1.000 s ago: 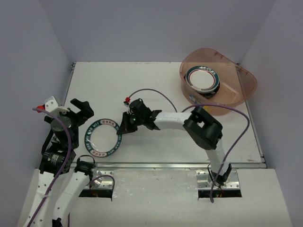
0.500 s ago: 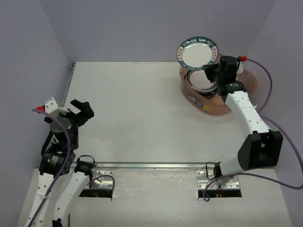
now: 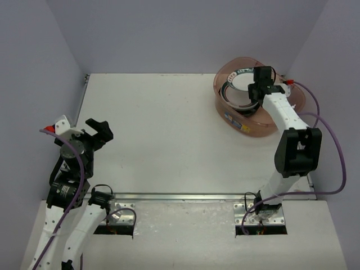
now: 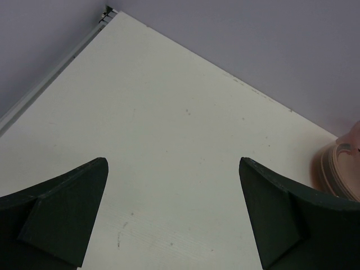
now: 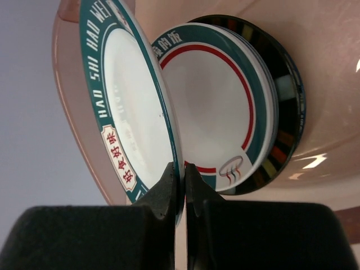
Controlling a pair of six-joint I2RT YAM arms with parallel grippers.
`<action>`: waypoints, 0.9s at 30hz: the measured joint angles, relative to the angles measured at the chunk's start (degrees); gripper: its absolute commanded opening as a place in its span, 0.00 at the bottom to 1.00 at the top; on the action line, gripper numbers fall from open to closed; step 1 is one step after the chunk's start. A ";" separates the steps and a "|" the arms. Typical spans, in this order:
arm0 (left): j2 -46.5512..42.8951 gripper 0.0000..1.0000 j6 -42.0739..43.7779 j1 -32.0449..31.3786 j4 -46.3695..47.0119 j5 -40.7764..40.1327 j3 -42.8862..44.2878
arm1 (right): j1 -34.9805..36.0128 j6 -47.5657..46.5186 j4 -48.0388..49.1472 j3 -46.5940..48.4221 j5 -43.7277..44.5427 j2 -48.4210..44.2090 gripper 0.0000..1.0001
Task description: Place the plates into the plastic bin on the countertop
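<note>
The pinkish translucent plastic bin (image 3: 236, 121) stands at the far right of the white countertop (image 3: 169, 135). My right gripper (image 3: 254, 94) is inside it, shut on the rim of a white plate with a teal lettered rim (image 5: 129, 107), held on edge. Behind it lies a stack of plates: a white plate with a teal and red ring (image 5: 216, 107) on top of a black-rimmed plate (image 5: 287, 112). The stack also shows in the top view (image 3: 239, 90). My left gripper (image 3: 101, 130) is open and empty over the left of the countertop.
A metal rail (image 3: 180, 196) runs along the countertop's front edge. Grey walls enclose the back and sides. The bin's edge (image 4: 344, 166) shows at the right of the left wrist view, beyond bare countertop (image 4: 169, 140).
</note>
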 measured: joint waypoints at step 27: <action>13.84 1.00 -0.04 -0.08 -0.07 5.77 0.69 | -2.56 -1.36 -22.75 14.87 -10.74 8.75 0.99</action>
